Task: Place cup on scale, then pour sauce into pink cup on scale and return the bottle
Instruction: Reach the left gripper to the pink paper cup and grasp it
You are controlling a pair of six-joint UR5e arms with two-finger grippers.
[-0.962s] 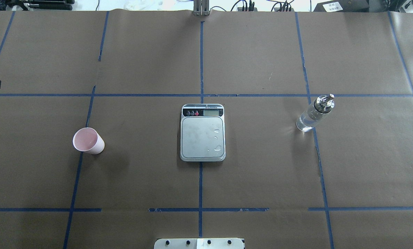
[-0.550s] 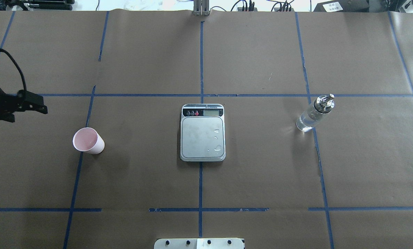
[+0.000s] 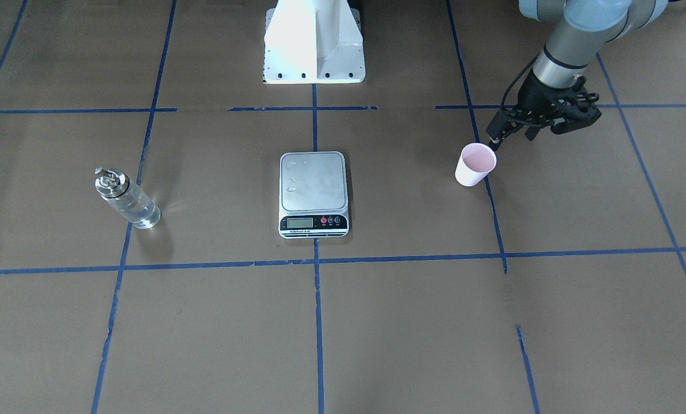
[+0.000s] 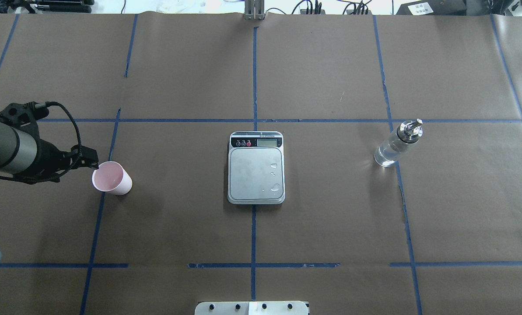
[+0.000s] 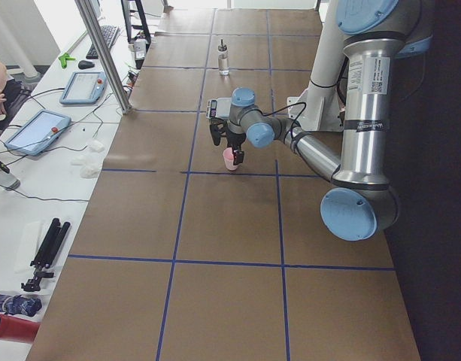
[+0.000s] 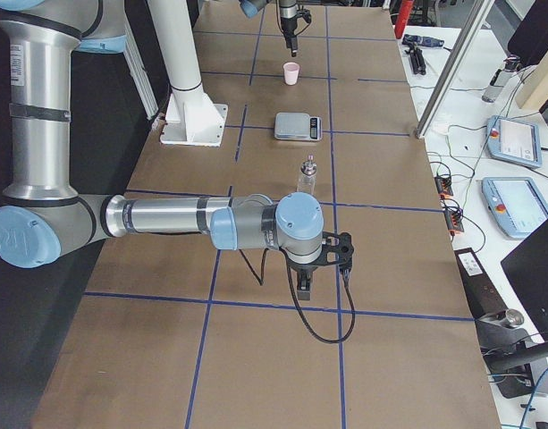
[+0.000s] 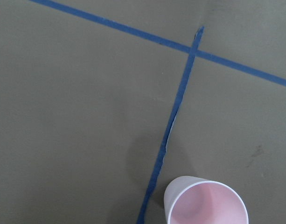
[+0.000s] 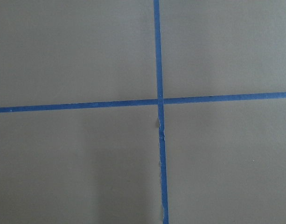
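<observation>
The pink cup [image 4: 111,177] stands upright on the brown table, left of the scale [image 4: 250,175]; it also shows in the front view [image 3: 476,164] and at the bottom of the left wrist view [image 7: 205,203]. The scale's silver platform carries a few water drops and nothing else. The glass bottle [image 4: 394,146] of clear sauce stands far to the right. My left gripper [image 4: 78,168] is open and empty, just left of the cup and above its rim, with one finger close to it. My right gripper [image 6: 323,273] shows only in the right side view, low over bare table; it is empty, but I cannot tell whether it is open.
Blue tape lines divide the brown paper table cover. The robot's white base [image 3: 314,40] stands at the near middle edge. A metal post [image 4: 254,11] rises at the far edge. Tablets [image 6: 510,138] and cables lie on a side bench beyond the table.
My left arm has come in from the left edge and moved toward the cup; its gripper now sits beside the cup's rim. Cup, scale and bottle have not moved.
</observation>
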